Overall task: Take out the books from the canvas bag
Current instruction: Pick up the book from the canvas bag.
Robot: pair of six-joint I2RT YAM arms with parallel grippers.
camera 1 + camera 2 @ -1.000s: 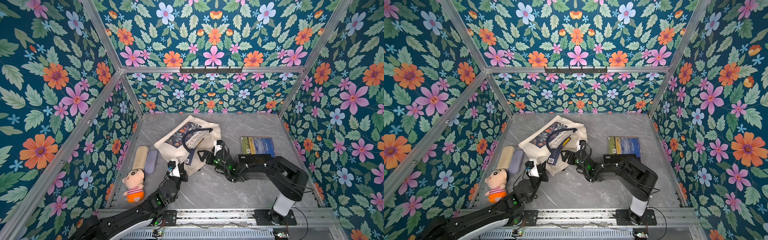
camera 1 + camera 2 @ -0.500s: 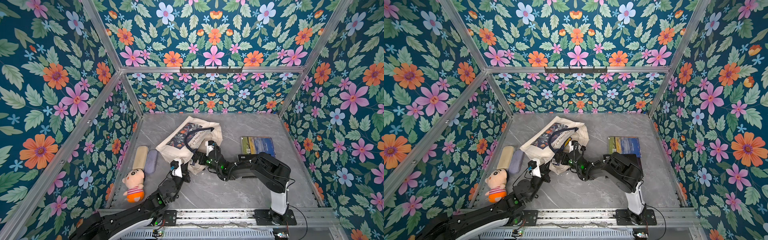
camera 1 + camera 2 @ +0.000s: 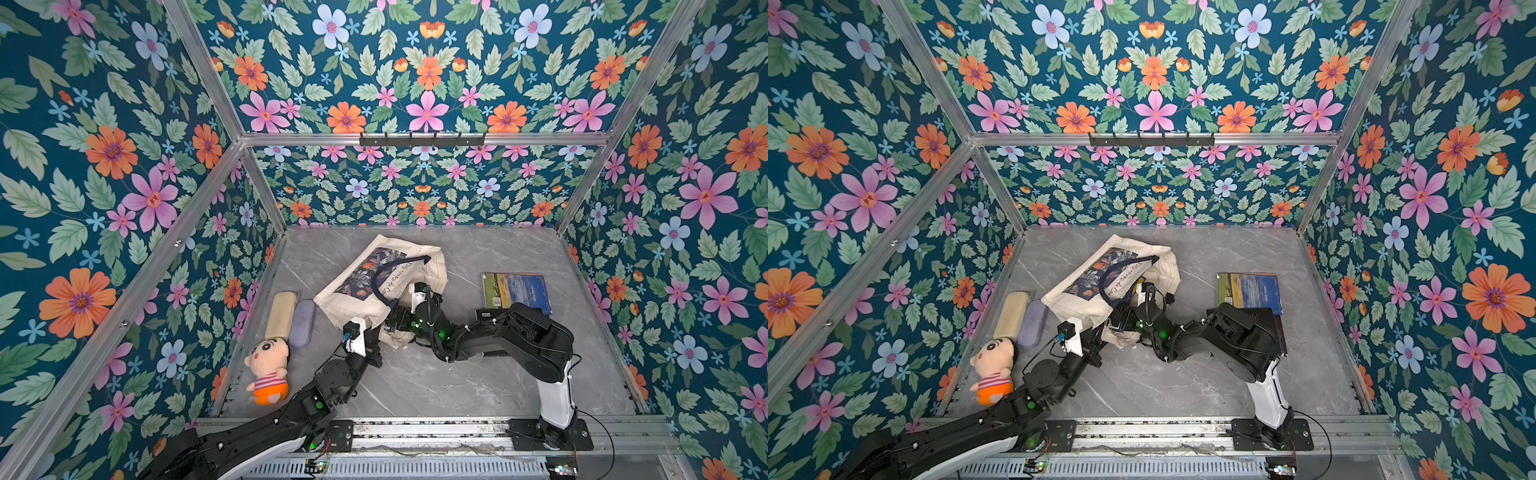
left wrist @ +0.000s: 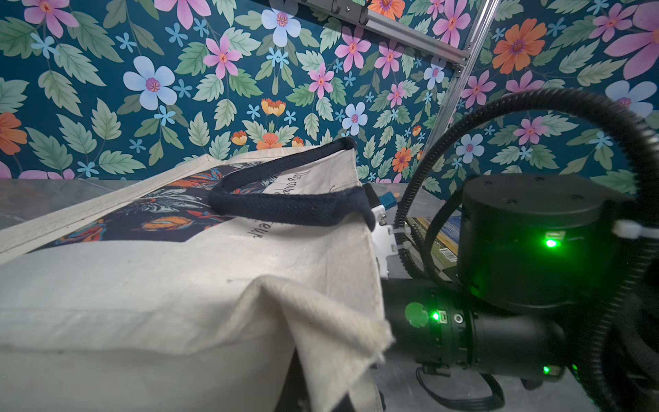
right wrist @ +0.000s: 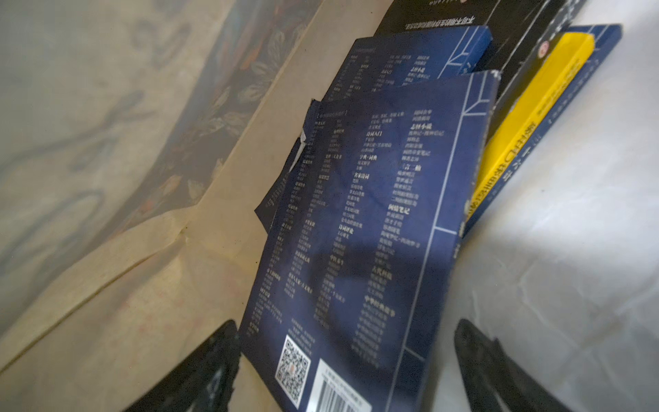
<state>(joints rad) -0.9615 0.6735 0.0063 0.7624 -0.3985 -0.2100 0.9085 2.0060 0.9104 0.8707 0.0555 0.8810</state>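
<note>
The canvas bag lies on its side on the grey bench. Its printed face is up, its dark strap loops across the print, and its mouth is turned toward the two arms.

The right end effector is pushed into that mouth, and in both top views the cloth hides its tip. The right wrist view shows its two black fingers standing wide apart inside the bag, one on each side of the near end of a blue book. One finger is right at the book's edge and the other stands clear of the spine, so the book is straddled and not pinched. Deeper in the bag, behind it, lie a second blue book, a yellow and blue book and a black book.

The left end effector sits at the bag's near edge, just beside the mouth. It is closed tight. In the left wrist view a fold of the bag's cloth runs down into it, and the cloth hides the fingers themselves.

A book with a green and blue cover lies flat on the bench outside the bag, well apart from it on the right arm's side. On the bag's opposite side a beige case and a purple case lie side by side, with the purple one just beside the bag. A plush doll lies near them, farther from the bag.
</note>
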